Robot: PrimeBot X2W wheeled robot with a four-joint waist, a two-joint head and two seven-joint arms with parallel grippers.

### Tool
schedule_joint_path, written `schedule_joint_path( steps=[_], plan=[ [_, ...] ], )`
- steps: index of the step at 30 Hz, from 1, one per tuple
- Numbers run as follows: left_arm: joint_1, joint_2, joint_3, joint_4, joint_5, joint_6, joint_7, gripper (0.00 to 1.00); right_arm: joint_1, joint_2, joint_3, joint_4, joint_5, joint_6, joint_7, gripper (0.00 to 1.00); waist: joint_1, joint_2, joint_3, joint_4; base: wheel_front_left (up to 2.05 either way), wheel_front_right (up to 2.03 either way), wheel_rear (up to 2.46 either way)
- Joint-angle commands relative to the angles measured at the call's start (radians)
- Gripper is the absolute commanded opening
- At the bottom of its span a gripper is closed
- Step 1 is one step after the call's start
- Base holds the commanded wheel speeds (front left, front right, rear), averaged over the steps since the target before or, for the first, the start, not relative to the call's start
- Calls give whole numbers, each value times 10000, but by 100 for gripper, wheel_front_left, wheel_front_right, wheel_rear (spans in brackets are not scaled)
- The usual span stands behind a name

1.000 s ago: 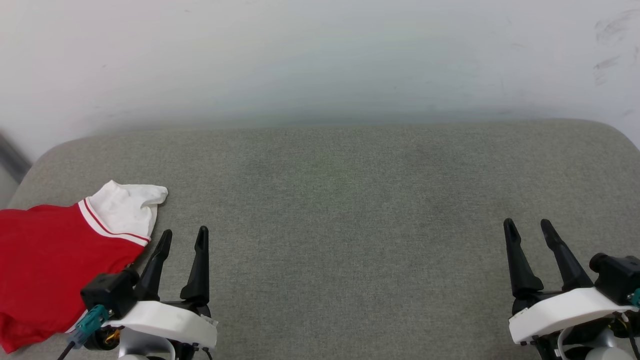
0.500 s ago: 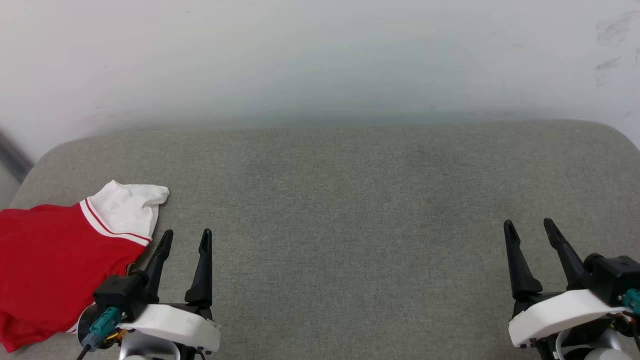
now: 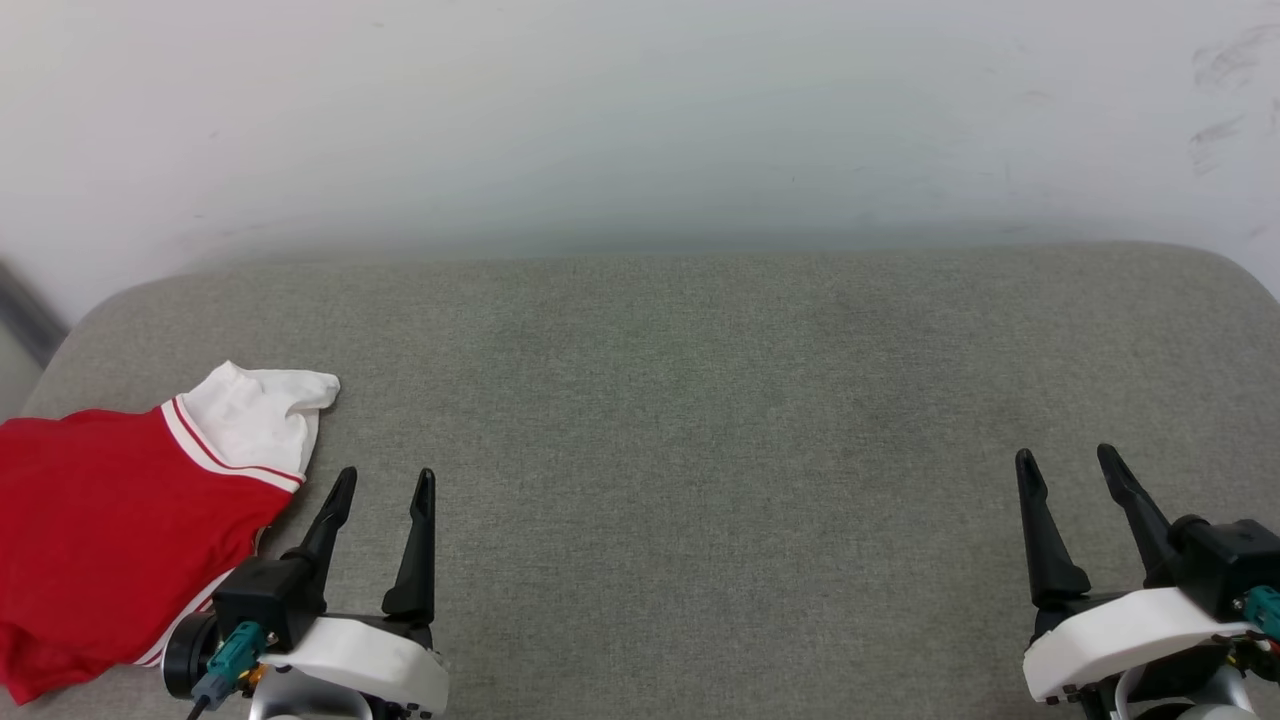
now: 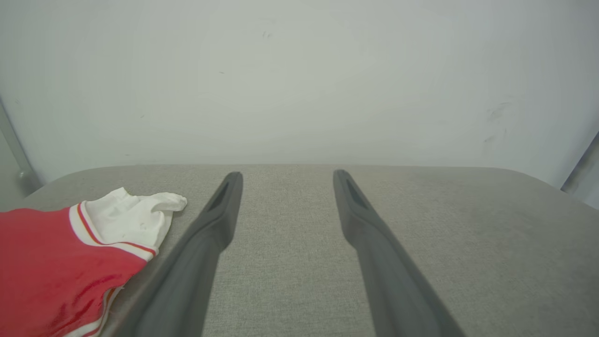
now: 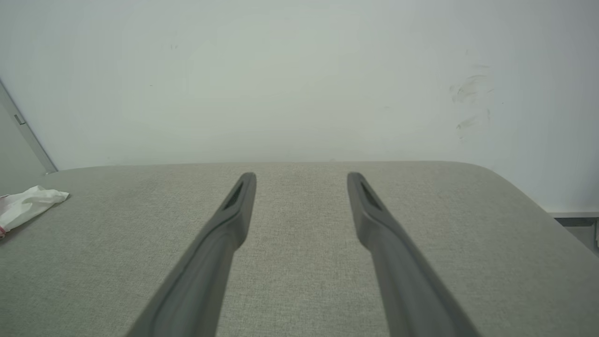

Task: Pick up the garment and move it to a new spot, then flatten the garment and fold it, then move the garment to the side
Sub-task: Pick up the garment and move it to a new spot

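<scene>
Garment [image 3: 100, 520] position, head view: on the table [image 3: 700, 400], at its left end, with the red body running off the picture's left edge and the white sleeve pointing toward the table's middle. The left tool [image 3: 386, 480] hangs over the table's near-left part, jaws wide, nothing held. Its left finger stands close beside the red hem, and contact cannot be ruled out from this view. The right tool [image 3: 1066, 460] hangs over the table's near-right corner, equally wide and empty.

Left wrist view: the left tool [image 4: 287, 175] points along the table [image 4: 468, 234] toward its far edge. The garment [image 4: 47, 262] lies on the table's left end, beside the left finger.

Right wrist view: the right tool [image 5: 302, 177] is spread over bare table [image 5: 93, 262]. A white sleeve tip of the garment [image 5: 28, 201] lies at the table's left end.

Procedure — judged: the garment appears still unfolded and the arms appear to be ready to begin. Bring the left tool over the garment with the fingers lifted off the cloth, so the hem is not dragged.

Change against the earlier frames: the left tool has dropped back toward the table's near edge and drifted slightly toward its middle. The right tool has backed off a little — the garment has not moved.
</scene>
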Motion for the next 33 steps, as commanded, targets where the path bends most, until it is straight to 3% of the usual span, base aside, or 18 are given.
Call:
schedule_joint_path(
  steps=[1,13,21,33],
  plan=[
    [25,-2,-9,10,196,-25,-106,100,78,26,-17,-68,-218,0,-80,100,-1,0,-2,5,0,0,0],
    [31,-65,-51,257,874,-69,-344,100,141,29,-64,-96,-915,0,-266,100,-1,0,-18,105,0,0,0],
    [-142,-96,-14,336,646,-69,-323,100,41,29,-182,-8,-652,0,-367,100,-1,0,3,559,0,0,0],
    [-248,-98,260,265,600,-48,-323,100,-136,28,234,-263,-722,0,-305,100,-1,0,-14,2181,0,0,0]
  ],
)
